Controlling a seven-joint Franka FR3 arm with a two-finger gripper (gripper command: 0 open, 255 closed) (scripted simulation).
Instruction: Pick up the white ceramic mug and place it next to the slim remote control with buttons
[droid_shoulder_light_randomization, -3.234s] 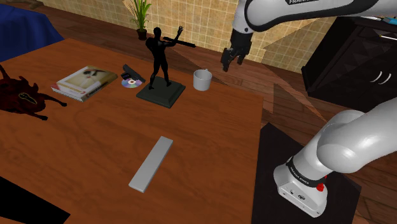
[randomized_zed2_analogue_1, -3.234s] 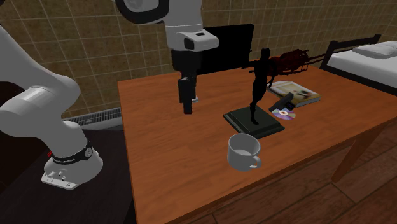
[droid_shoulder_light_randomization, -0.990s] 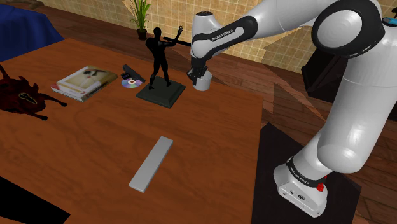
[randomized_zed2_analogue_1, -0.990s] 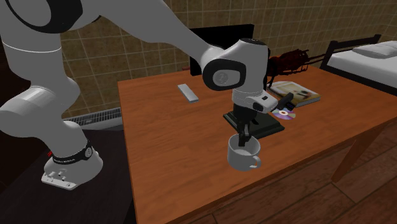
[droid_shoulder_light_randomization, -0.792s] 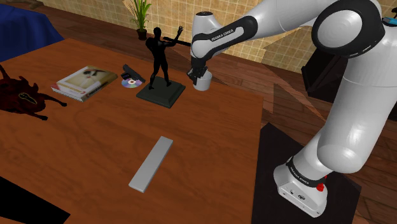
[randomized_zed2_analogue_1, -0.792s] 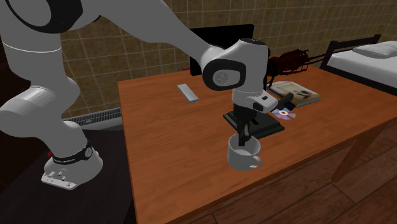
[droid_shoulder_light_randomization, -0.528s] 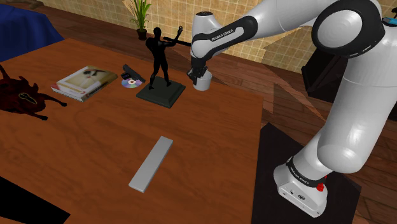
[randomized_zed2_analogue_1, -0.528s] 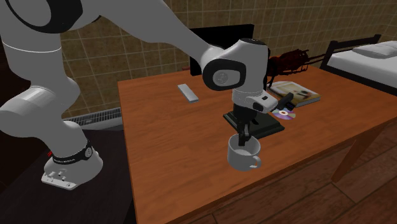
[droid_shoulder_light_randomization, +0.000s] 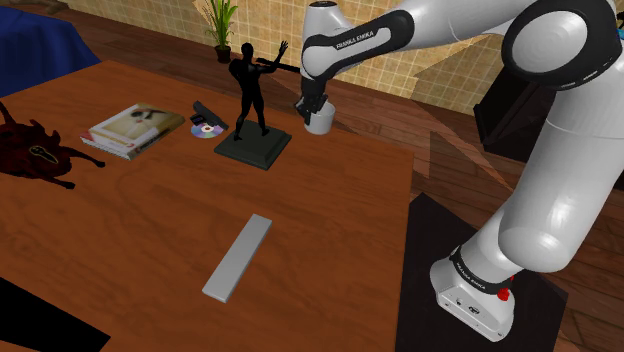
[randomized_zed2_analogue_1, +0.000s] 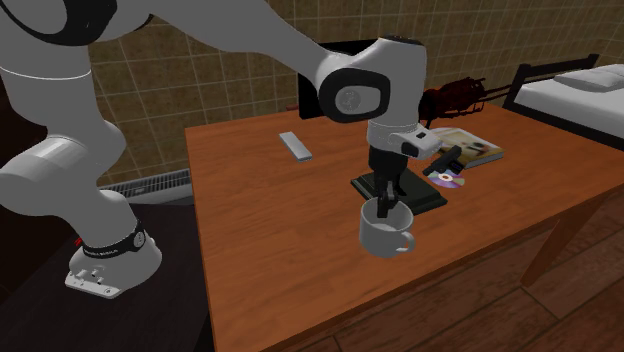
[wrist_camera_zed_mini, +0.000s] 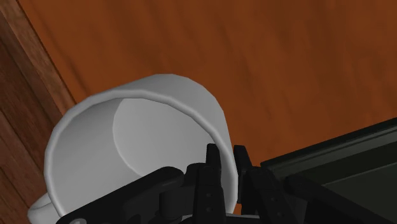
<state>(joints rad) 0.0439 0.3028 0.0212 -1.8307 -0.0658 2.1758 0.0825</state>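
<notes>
I'm keeping the hand (wrist_camera_zed_mini: 226, 172) clamped on the thin wall of the mug (wrist_camera_zed_mini: 127, 146). It's smooth, plain white, round, handled, hanging tilted at the shoulder view's upper centre over the glossy reddish wood counter (droid_shoulder_light_randomization: 150, 230), beside a black square statuette base (droid_shoulder_light_randomization: 252, 147).

From beside the stand (droid_shoulder_light_randomization: 425, 270), at lower right, the shoulder view looks down across the surface (droid_shoulder_light_randomization: 130, 230). The second exterior view faces back from the opposite edge, nearer. The wrist view looks close onto the white mug (wrist_camera_zed_mini: 127, 127), which both other views also show.
</notes>
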